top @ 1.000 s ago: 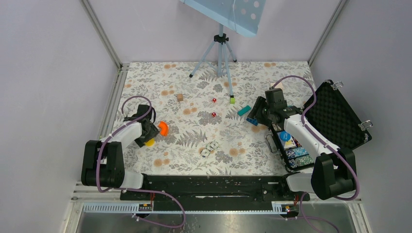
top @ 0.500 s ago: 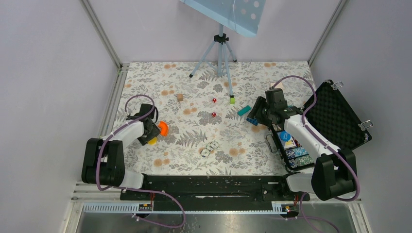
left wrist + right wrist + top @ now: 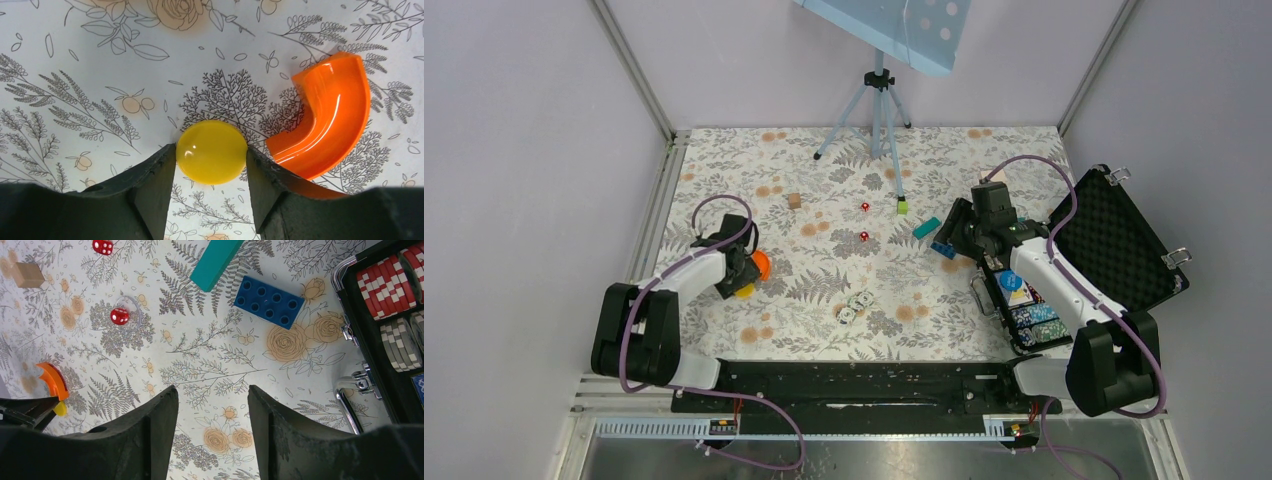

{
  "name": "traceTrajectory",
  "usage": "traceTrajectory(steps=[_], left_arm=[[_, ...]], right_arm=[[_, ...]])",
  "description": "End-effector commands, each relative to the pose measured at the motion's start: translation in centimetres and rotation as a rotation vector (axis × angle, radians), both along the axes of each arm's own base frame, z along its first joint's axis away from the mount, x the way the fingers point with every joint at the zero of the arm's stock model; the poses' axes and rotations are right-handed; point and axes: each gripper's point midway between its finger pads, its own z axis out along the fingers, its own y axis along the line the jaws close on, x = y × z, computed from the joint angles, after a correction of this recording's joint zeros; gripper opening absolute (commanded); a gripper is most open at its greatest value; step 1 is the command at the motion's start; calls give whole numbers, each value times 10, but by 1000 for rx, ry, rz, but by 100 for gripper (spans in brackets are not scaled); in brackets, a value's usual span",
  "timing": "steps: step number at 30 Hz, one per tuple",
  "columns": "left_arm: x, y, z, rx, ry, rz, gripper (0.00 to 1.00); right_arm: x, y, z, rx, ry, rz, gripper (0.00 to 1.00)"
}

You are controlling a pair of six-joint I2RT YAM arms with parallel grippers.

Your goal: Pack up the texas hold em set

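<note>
The black poker case (image 3: 1114,240) lies open at the right, with its egg-crate foam lid up and rows of chips (image 3: 1036,318) in its base. Red and grey chips (image 3: 395,282) and the silver handle (image 3: 347,405) show in the right wrist view. Two red dice (image 3: 863,236) and the round dealer discs (image 3: 854,305) lie loose on the floral cloth. My right gripper (image 3: 949,238) hovers open and empty left of the case (image 3: 210,390). My left gripper (image 3: 744,277) is closed on a yellow round piece (image 3: 212,151) on the cloth.
An orange curved piece (image 3: 327,132) lies just right of the left gripper's fingers. A blue brick (image 3: 268,302) and a teal brick (image 3: 215,257) lie near the right gripper. A wooden cube (image 3: 794,200), a green block (image 3: 902,207) and a tripod (image 3: 879,110) stand farther back.
My left gripper has crept forward and to the right, so the yellow round piece now sits between its fingertips. The right arm has not moved.
</note>
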Motion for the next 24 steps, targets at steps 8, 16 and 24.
traceTrajectory(steps=[8,16,24], left_arm=[[2,-4,37,-14,-74,-23,52],[11,-23,73,-91,-167,-66,52],[34,-69,125,-208,-269,-158,51]], right_arm=[[-5,3,7,17,-14,20,62],[-5,16,12,61,-44,81,66],[-3,71,40,157,-188,228,72]])
